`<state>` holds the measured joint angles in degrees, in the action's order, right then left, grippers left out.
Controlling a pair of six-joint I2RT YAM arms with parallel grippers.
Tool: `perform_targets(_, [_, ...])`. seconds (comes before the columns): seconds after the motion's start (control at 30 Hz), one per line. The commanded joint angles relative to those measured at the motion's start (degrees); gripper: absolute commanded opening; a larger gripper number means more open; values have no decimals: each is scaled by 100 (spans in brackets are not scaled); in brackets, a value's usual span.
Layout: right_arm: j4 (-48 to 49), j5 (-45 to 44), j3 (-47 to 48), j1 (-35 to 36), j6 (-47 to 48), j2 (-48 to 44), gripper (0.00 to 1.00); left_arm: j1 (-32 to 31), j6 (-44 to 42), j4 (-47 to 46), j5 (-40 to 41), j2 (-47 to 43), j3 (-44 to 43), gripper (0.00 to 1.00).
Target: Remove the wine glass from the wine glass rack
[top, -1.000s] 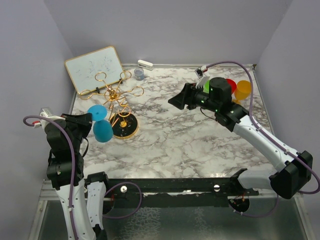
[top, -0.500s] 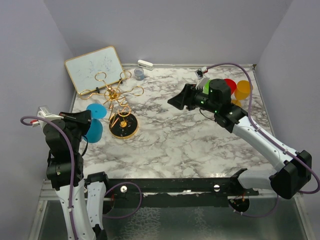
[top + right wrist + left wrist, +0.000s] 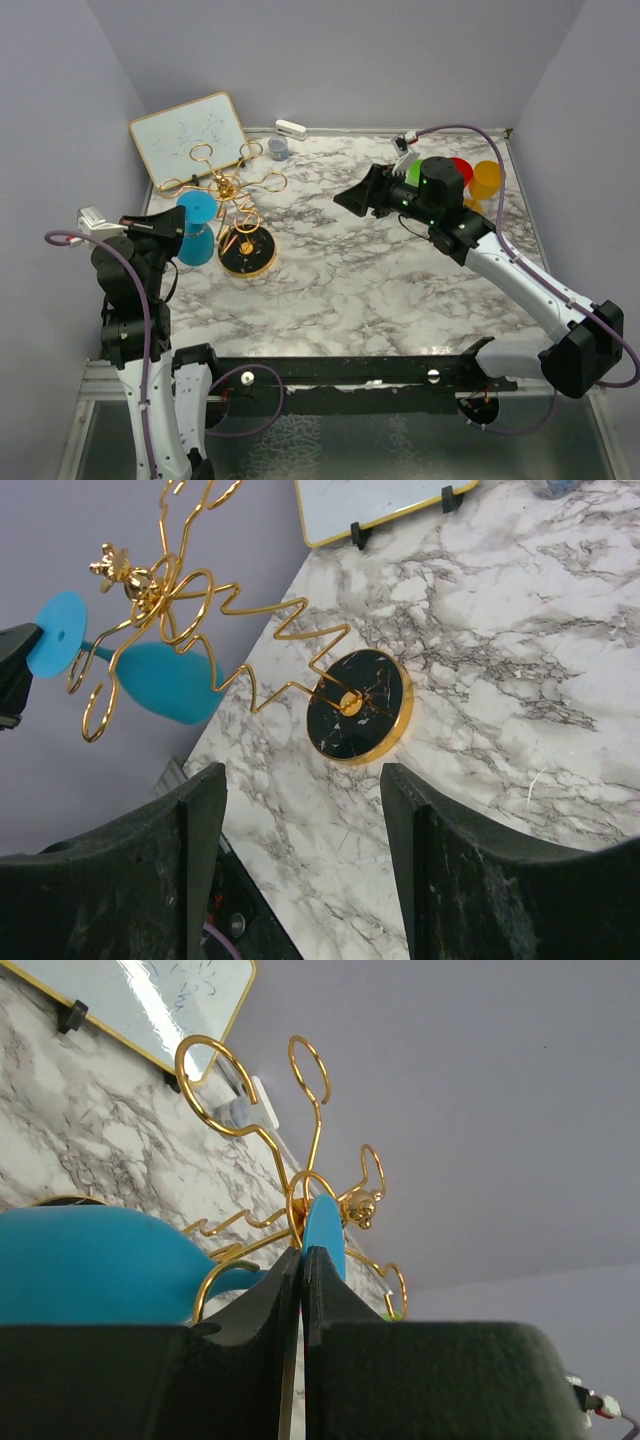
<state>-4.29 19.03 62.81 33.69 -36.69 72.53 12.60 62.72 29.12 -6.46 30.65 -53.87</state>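
The blue wine glass [image 3: 193, 232] hangs upside down at the left of the gold wine glass rack [image 3: 236, 196], whose round dark base [image 3: 249, 254] stands on the marble table. My left gripper [image 3: 177, 224] is shut on the edge of the glass's flat foot [image 3: 324, 1228]; the bowl [image 3: 90, 1265] lies below it. In the right wrist view the glass's stem [image 3: 92, 650] crosses a looped arm of the rack [image 3: 190, 610]. My right gripper [image 3: 346, 201] is open and empty above the table's middle, facing the rack base [image 3: 360, 706].
A white board [image 3: 190, 134] leans at the back left, with a small grey cup [image 3: 278, 148] and a white eraser [image 3: 290, 128] beside it. Red [image 3: 461, 168], orange [image 3: 487, 178] and green [image 3: 413, 171] cups stand at the back right behind the right arm.
My left gripper has risen and moved back toward the rack with the blue glass in it; the glass now sits higher, by the looped arms. The right arm has barely moved.
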Motion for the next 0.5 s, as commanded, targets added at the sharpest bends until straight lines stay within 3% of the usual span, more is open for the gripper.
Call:
perform_targets(0.0, [245, 113, -15, 14, -67, -121, 63, -30, 358, -710, -281, -3, 251, 0])
perform_targets(0.47, [342, 158, -20, 15, -168, -106, 63, -30, -4, -641, 442, 60, 180, 0])
